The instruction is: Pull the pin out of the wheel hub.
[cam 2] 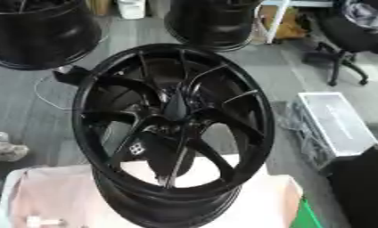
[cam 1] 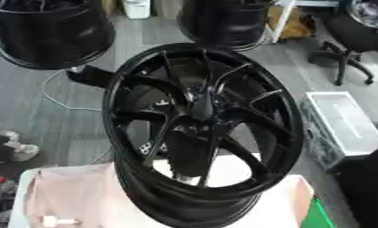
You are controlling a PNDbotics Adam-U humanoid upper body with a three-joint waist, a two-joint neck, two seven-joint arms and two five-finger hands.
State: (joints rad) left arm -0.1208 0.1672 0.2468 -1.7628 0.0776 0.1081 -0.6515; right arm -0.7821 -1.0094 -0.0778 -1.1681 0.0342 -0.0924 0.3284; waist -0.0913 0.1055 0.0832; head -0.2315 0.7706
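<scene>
A small pale piece (cam 1: 58, 220) lies on the pink-covered desk (cam 1: 75, 191), near its front edge. Behind it the black wheel hub (cam 1: 201, 129) lies flat, face up. No robot hand shows, and the pin is indistinguishable.

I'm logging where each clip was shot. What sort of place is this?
Probably a workshop or lab floor, not a home. A black wheel lies on a cloth-covered table, more wheels stand on the grey floor behind, and an office chair and a white crate are to the right.
</scene>
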